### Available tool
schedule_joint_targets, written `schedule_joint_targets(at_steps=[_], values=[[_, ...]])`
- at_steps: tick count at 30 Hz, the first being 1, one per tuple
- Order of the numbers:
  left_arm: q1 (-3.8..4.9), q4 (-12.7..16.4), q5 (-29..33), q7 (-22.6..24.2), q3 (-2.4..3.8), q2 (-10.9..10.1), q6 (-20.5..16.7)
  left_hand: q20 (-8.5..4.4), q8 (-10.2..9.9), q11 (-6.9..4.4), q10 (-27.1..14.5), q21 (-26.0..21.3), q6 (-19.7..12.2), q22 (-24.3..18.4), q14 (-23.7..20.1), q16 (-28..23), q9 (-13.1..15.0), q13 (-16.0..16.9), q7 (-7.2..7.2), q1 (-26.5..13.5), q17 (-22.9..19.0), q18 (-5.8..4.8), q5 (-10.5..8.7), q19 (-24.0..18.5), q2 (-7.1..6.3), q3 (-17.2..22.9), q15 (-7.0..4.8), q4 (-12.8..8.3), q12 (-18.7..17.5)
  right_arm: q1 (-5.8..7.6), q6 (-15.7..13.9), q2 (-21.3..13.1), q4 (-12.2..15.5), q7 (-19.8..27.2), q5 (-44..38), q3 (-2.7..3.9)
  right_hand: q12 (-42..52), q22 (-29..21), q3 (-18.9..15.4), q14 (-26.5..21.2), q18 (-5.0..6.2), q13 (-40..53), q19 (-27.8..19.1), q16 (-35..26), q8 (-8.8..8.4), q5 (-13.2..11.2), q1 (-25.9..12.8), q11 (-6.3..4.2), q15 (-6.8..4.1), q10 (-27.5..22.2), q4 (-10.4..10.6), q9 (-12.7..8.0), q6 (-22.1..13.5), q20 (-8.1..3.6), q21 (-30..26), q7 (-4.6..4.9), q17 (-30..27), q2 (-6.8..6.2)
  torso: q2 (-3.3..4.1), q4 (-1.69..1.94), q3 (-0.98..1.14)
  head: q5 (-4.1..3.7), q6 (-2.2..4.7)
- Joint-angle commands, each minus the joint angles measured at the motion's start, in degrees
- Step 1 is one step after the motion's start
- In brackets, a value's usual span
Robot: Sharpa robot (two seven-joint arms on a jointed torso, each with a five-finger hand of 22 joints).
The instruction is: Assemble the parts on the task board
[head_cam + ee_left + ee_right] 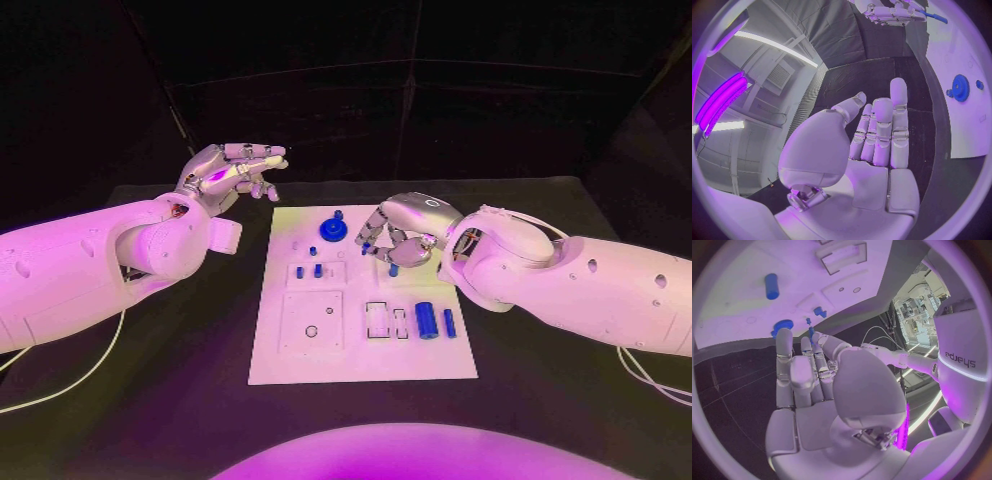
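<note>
Nearest on the black bench [173, 400] lies the near end of the white rectangular task board [296, 350], bare along its near edge. A little farther in, toward its right side, two blue cylinders lie side by side: a thick blue cylinder [427, 320] and, just right of it, a thin blue rod [449, 321]. Left of these are two small outlined rectangular recesses [385, 320], and farther left a raised square panel [315, 320] with two small holes in it.

Past the middle of the board, two short blue pegs [309, 270] stand close together on the left part, with one more small blue peg [313, 250] just beyond them. At the far end sits one round blue gear [335, 231], with a small blue knob beside it; the left wrist view shows the same gear [960, 88] near the board's edge.

The right hand [392, 238] hangs well above the right side of the board's far half, palm down, fingers curled in. A small blue pin [392, 269] shows at its fingertips; the fingers hold it. In its own wrist view the fingers [798, 372] are drawn together toward the thumb.

The left hand [231, 172] is raised off the board's far left corner, well apart from every part, released and holding nothing, its fingers [879, 132] extended and lying close together.
</note>
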Motion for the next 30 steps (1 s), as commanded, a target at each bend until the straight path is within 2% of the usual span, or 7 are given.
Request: schedule_joint_targets(at_steps=[1, 3, 5, 7, 13, 19, 30], values=[[0.07, 0.0, 0.1, 0.8, 0.03, 0.2, 0.4, 0.26, 0.1, 0.18, -0.4, -0.3, -0.3, -0.1, -0.4, 0.1, -0.1, -0.1, -0.06, -0.3, -0.1, 0.69, 0.17, -0.3, -0.13, -0.4, 0.11, 0.0, 0.3, 0.05, -0.1, 1.4, -0.7, 1.9, 2.1, 0.02, 0.3, 0.1, 0.3, 1.1, 0.37, 0.1, -0.4, 0.4, 0.14, -0.1, -0.5, -0.11, -0.45, 0.3, 0.0, 0.0, 0.3, -0.14, 0.4, 0.00, 0.0, -0.16, 0.01, -0.08, -0.09, 1.38, -0.37], [0.07, 0.0, 0.1, 0.8, 0.04, 0.3, 0.5, 0.26, 0.1, 0.18, -0.4, -0.3, -0.3, -0.1, -0.4, 0.1, -0.1, -0.1, -0.06, -0.3, -0.1, 0.69, 0.17, -0.3, -0.13, -0.4, 0.11, 0.0, 0.3, -0.33, 0.5, 2.8, -1.4, 2.2, 2.8, 0.00, 0.3, 0.1, 0.4, 1.1, 0.37, 0.1, -0.4, 0.4, 0.13, -0.1, -0.5, -0.10, -0.45, 0.3, 0.0, 0.0, 0.3, -0.14, 0.4, 0.00, 0.0, -0.15, 0.01, -0.11, -0.10, 2.30, -0.50], [0.08, 0.0, 0.1, 0.8, 0.04, 0.5, 0.6, 0.26, 0.1, 0.18, -0.4, -0.3, -0.3, -0.1, -0.4, 0.1, -0.1, -0.1, -0.06, -0.3, -0.1, 0.69, 0.17, -0.3, -0.13, -0.4, 0.11, 0.0, 0.3, -1.15, 1.0, 3.9, -1.8, 2.5, 3.1, -0.01, 0.3, 0.1, 0.4, 1.1, 0.37, 0.1, -0.4, 0.4, 0.12, -0.1, -0.5, -0.10, -0.44, 0.3, 0.0, 0.0, 0.3, -0.14, 0.4, 0.01, 0.0, -0.14, -0.04, -0.16, -0.10, 3.99, -0.94], [0.08, 0.0, 0.1, 0.8, 0.04, 0.6, 0.6, 0.26, 0.1, 0.18, -0.4, -0.3, -0.3, -0.1, -0.4, 0.1, -0.1, -0.1, -0.06, -0.3, -0.1, 0.69, 0.17, -0.3, -0.13, -0.4, 0.11, 0.0, 0.3, -1.94, 1.4, 4.8, -2.2, 2.8, 2.9, -0.01, 0.2, 0.1, 0.4, 1.1, 0.37, 0.0, -0.4, 0.4, 0.10, -0.1, -0.5, -0.09, -0.44, 0.3, 0.0, 0.0, 0.3, -0.14, 0.5, 0.02, 0.1, -0.13, -0.01, -0.14, 0.03, 5.17, -1.17], [0.09, -0.1, 0.1, 0.8, 0.05, 1.0, 0.6, 0.26, 0.1, 0.18, -0.4, -0.3, -0.3, -0.1, -0.4, 0.1, -0.1, -0.1, -0.06, -0.3, -0.1, 0.69, 0.17, -0.3, -0.13, -0.4, 0.11, 0.0, 0.3, -4.31, 2.4, 7.7, -3.9, 3.0, 1.0, -0.04, 0.2, 0.2, 0.4, 1.1, 0.35, 0.0, -0.4, 0.5, 0.07, -0.1, -0.7, -0.05, -0.41, 0.2, 0.0, 0.0, 0.3, -0.12, 0.5, 0.07, 0.1, -0.16, 0.02, -0.11, -0.05, 7.20, -1.79], [0.10, -0.1, 0.1, 0.8, 0.05, 1.3, 0.7, 0.28, 0.1, 0.21, -0.5, -0.3, -0.3, -0.1, -0.5, 0.1, -0.1, -0.1, -0.02, -0.2, -0.2, 0.69, 0.19, -0.3, -0.11, -0.4, 0.13, -0.1, 0.3, -5.34, 3.5, 9.4, -5.6, 2.6, -0.6, -0.07, 0.2, 0.2, 0.4, 1.1, 0.34, 0.0, -0.5, 0.6, 0.03, -0.1, -0.9, -0.01, -0.36, 0.2, 0.1, 0.0, 0.2, -0.07, 0.6, 0.10, 0.2, -0.23, 0.00, -0.12, -0.02, 8.16, -2.27], [0.11, -0.2, 0.1, 0.7, 0.05, 1.7, 0.8, 0.28, 0.1, 0.21, -0.5, -0.3, -0.3, -0.1, -0.5, 0.1, -0.1, -0.1, -0.02, -0.2, -0.2, 0.69, 0.19, -0.3, -0.11, -0.4, 0.13, -0.1, 0.3, -6.33, 4.3, 11.0, -7.3, 2.4, -2.5, -0.19, 0.2, 0.3, 0.4, 1.1, 0.33, 0.0, -0.5, 0.7, 0.03, -0.1, -1.0, -0.01, -0.35, 0.2, 0.1, 0.0, 0.2, -0.06, 0.6, 0.10, 0.4, -0.24, 0.04, -0.05, -0.02, 8.92, -2.97]])
